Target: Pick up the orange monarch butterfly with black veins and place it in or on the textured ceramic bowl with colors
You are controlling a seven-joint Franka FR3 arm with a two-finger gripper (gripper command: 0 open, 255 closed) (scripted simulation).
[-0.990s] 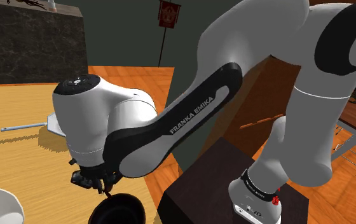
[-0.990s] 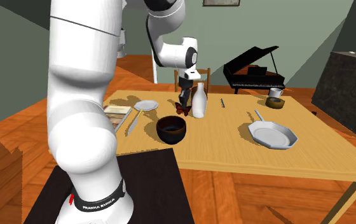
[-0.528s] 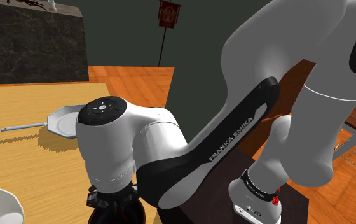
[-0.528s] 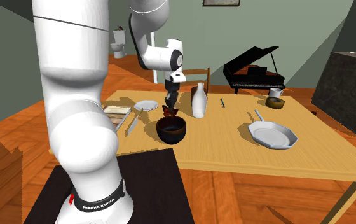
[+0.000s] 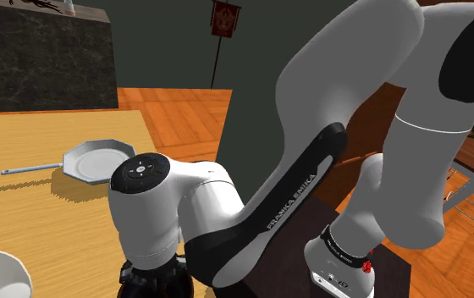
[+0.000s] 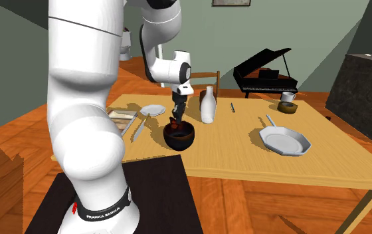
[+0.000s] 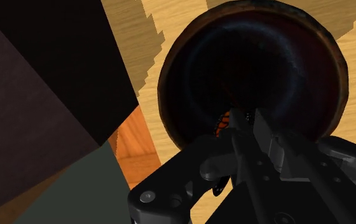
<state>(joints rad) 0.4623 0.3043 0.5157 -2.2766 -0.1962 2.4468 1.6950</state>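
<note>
Orange black-veined butterfly (image 7: 222,121) sits pinched in your black two-finger gripper (image 7: 242,118), just above the dark brown-rimmed round bowl (image 7: 310,70), so you're mid-placement and next you just let go and lift clear.

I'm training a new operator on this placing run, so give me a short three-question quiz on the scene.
1. True or false: the claw hangs over the dark bowl.
2. What does the claw clasp? A) red apple B) orange butterfly C) blue sponge
3. Fill in: in the second exterior view, the white bottle stands to the bowl's ____.
Key: 1 true; 2 B; 3 right
</note>
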